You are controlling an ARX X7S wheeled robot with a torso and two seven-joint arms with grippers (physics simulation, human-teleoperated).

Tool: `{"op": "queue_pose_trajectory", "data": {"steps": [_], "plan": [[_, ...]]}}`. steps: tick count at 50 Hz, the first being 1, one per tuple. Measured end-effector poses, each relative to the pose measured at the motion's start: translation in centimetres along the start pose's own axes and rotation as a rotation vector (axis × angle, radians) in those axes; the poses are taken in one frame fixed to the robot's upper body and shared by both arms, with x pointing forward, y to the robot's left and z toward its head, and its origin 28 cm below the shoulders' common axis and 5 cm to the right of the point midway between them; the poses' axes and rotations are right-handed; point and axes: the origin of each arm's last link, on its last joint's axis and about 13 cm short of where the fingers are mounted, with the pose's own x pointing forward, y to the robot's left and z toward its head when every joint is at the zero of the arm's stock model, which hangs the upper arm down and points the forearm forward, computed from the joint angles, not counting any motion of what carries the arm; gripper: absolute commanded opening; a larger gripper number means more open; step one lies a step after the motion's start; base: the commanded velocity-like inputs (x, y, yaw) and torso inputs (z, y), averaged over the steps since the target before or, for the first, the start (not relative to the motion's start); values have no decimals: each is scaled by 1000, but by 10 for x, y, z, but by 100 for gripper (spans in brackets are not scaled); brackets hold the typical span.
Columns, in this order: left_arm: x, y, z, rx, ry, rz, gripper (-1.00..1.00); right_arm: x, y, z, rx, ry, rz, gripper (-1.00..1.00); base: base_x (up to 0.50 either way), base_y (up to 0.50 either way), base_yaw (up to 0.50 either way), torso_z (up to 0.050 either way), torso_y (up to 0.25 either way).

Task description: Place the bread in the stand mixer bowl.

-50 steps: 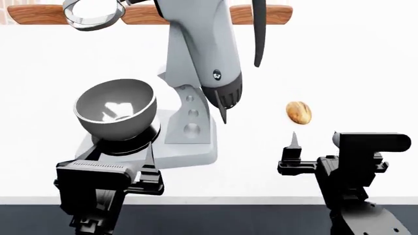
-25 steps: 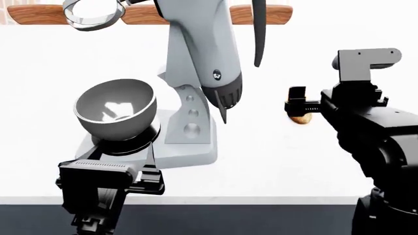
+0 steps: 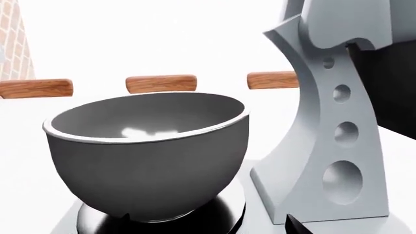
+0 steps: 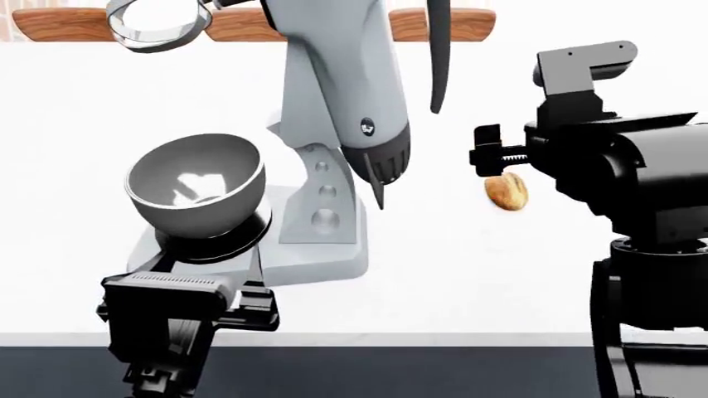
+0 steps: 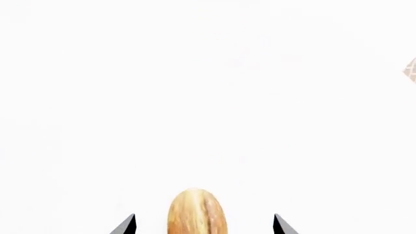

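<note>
Black right gripper (image 5: 202, 224) hangs over the bread (image 5: 197, 211), its 2 fingertips spread wide, gripping nothing; your stand mixer bowl (image 4: 196, 184) sits well apart.

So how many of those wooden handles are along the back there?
3 show in the left wrist view, in a row behind the stand mixer bowl: wooden handles. More may be hidden behind the mixer.

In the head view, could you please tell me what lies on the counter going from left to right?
Stand mixer bowl → stand mixer column → bread, with the right tool just above it.
</note>
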Motion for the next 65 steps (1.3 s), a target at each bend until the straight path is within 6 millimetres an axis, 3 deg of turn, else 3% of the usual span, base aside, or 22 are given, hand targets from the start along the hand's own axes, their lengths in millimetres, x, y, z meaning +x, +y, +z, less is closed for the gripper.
{"op": "queue_pose_trajectory", "data": {"steps": [36,58,59,65], "plan": [[1,-1,-2,3,11,-3,100,57,8,-37,-20,151,5,100,0,0,0,0,0],[0,-1,-4,3,15,0,100,72,10,-50,-27,188,13,100,0,0,0,0,0],[0,-1,-3,3,15,0,100,72,10,-50,-26,187,12,-100,0,0,0,0,0],[0,-1,-3,3,14,0,100,72,9,-51,-28,183,-12,-100,0,0,0,0,0]]}}
